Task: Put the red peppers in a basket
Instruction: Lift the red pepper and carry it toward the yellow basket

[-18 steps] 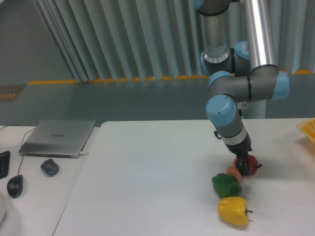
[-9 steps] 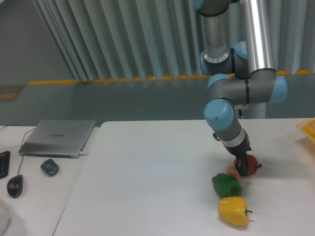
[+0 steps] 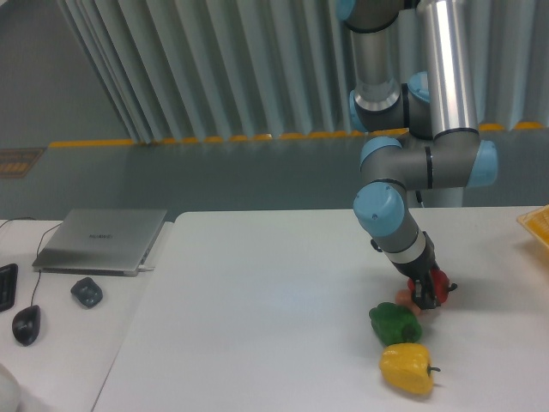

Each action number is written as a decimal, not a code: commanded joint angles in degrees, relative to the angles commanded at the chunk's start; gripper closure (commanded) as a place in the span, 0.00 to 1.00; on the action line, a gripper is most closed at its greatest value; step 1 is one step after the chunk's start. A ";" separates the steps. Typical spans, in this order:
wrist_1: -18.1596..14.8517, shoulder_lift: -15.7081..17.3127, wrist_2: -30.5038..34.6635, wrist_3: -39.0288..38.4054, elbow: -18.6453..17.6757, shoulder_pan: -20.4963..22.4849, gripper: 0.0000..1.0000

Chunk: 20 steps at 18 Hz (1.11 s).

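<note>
The white table [image 3: 257, 309] fills the lower part of the view, its left edge running diagonally down toward the bottom left. Beyond that edge, on a lower surface, lie a closed grey laptop [image 3: 103, 240], a dark lumpy object [image 3: 86, 292] and a black mouse [image 3: 26, 324]. The arm [image 3: 403, 172] comes down from the top right and leans in toward the right-hand part of the table.

There, four pieces of produce sit in a tight diagonal row. Nearest the camera is the yellow pepper [image 3: 406, 368], lying on its side with its stem toward the right. Just behind it, touching or nearly so, is the green pepper [image 3: 395, 324]. A small pinkish-orange fruit [image 3: 404, 297] sits between the green pepper and the red pepper [image 3: 439, 284], pressed close against both.

The red pepper is farthest back in the row, and only its right portion shows past the tool; a dark stem tip sticks out to its right. Its long axis cannot be made out.

The gripper [image 3: 422, 292] is down at the red pepper, its dark fingers against the pepper's left side, but whether they pinch it cannot be told.

At the far right edge of the view, a corner of the yellow basket [image 3: 537, 223] shows, well apart from the peppers, with bare tabletop between them. The table's left half is open too.
</note>
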 joint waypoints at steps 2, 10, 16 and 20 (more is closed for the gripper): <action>0.00 0.44 -0.09 0.26 0.17 0.26 0.72; -0.88 7.64 -0.88 2.98 1.41 6.31 0.72; -0.61 12.21 -8.60 5.63 3.69 17.48 0.72; -0.09 12.31 -16.07 5.71 5.45 26.87 0.71</action>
